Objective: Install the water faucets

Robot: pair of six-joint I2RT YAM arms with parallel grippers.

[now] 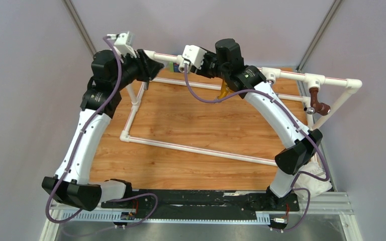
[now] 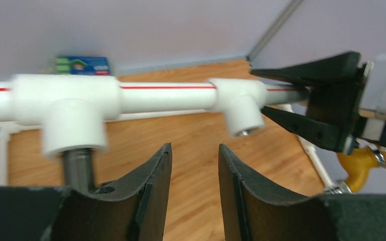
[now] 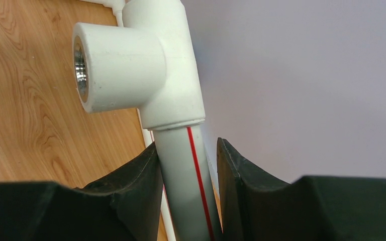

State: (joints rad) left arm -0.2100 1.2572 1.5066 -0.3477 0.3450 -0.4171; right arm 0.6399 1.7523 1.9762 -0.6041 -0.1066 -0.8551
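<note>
Left gripper (image 2: 195, 155) sits partly open, fingers apart above the wooden table (image 1: 191, 120); just to its left the dark grey faucet (image 2: 78, 168) hangs straight down, screwed up into a white tee (image 2: 73, 108) on the far rail of the pipe frame (image 2: 166, 95); further right along that rail the right gripper (image 3: 189, 155) brackets the red-striped pipe below a second tee (image 3: 130, 65), one pad touching, though whether it truly clamps I cannot tell; an orange tap (image 2: 362, 160) hangs just right of it; a brown tap (image 1: 320, 103) sits at the far right corner.
</note>
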